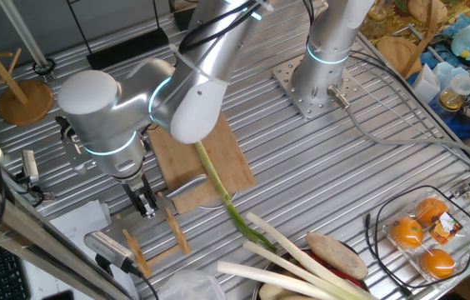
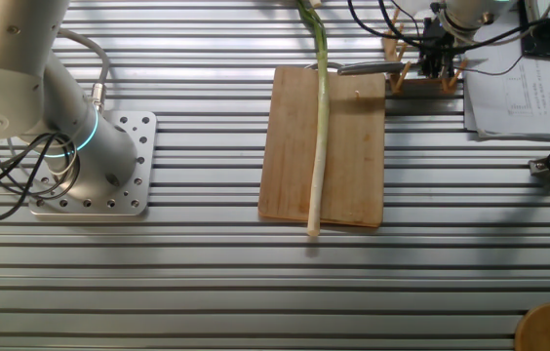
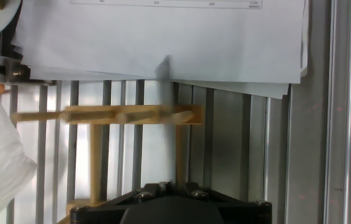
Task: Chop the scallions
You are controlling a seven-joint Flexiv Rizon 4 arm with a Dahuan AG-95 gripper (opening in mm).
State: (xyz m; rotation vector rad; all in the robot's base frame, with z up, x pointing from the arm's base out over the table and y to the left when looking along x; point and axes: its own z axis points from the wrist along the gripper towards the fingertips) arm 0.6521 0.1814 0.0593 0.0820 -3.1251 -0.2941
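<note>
The scallions (image 2: 318, 146) are a single long stalk lying along the wooden cutting board (image 2: 353, 166), uncut. In the other fixed view its pale end overhangs the near edge of the board and its green leaf runs off the far edge.

It looks light, soft and bendy, stiffer at the pale end and limp at the leaf, so it would likely roll or slide under a blade unless pressed flat on the board. The firm pale section seems the best place to hold it.

The gripper (image 1: 144, 202) hangs over a small wooden rack (image 1: 156, 237) just beside the board, around a knife (image 1: 189, 197) whose handle lies at the board's edge, and next to some white paper sheets (image 3: 163, 37). The fingers point down and look close together with the knife between them, but I cannot tell how far apart they stand, nor whether they touch the rack.
</note>
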